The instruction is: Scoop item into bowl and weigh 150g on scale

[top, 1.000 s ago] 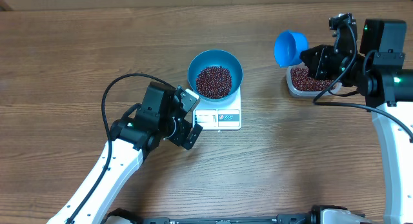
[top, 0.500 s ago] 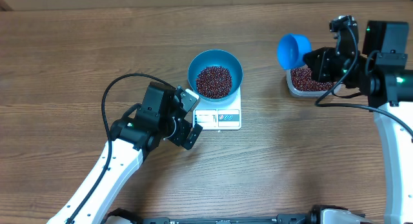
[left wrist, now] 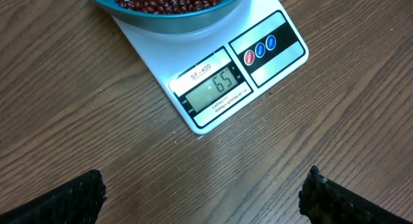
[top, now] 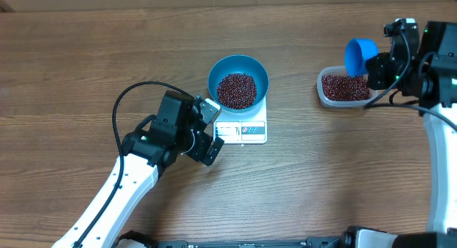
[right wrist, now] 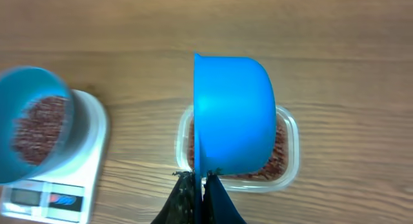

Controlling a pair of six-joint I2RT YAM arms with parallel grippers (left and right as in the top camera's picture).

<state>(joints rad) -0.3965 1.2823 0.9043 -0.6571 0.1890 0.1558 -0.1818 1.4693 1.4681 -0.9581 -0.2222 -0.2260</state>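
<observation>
Small dark red-brown beans (top: 235,89), heaped in the glossy blue round deep bowl (top: 213,75), centred on the small flat white square scale (top: 246,130) to weigh true. Display facing near, left uncovered; probably well short of target. More beans right, in a clear rectangular plastic tub (top: 321,91). Above it, small blue plastic scoop (top: 359,55) tipped on edge, rim clamped between right gripper (right wrist: 201,185) fingers, likely for another dip. Left gripper (left wrist: 203,198) near the scale, fingers wide apart, holding nothing.
</observation>
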